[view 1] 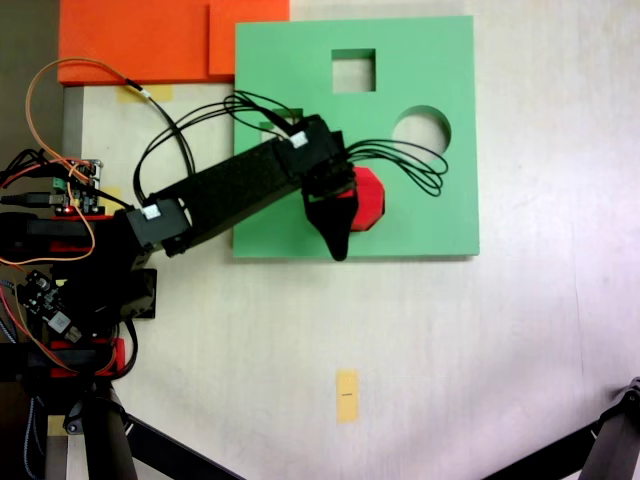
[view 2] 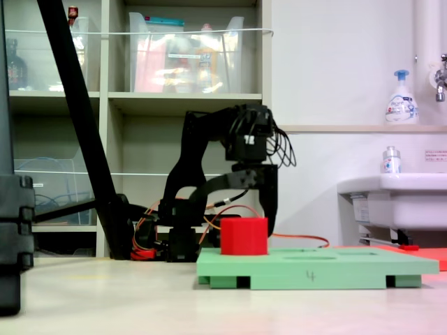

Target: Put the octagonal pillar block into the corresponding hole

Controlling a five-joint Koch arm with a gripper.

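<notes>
block (view 2: 244, 236): matt red foam
board (view 1: 420, 215): matt green foam
claw (view 1: 338, 235): black plastic
worktop (view 1: 450, 350): smooth, pale

Red block (view 1: 368, 199) between spread jaws; open board (view 1: 420, 225) rightward.

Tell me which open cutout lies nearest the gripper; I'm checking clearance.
The cutout partly hidden under the arm, up and left of the gripper in the top-down fixed view. The square cutout lies farther off, near the board's top edge.
</notes>
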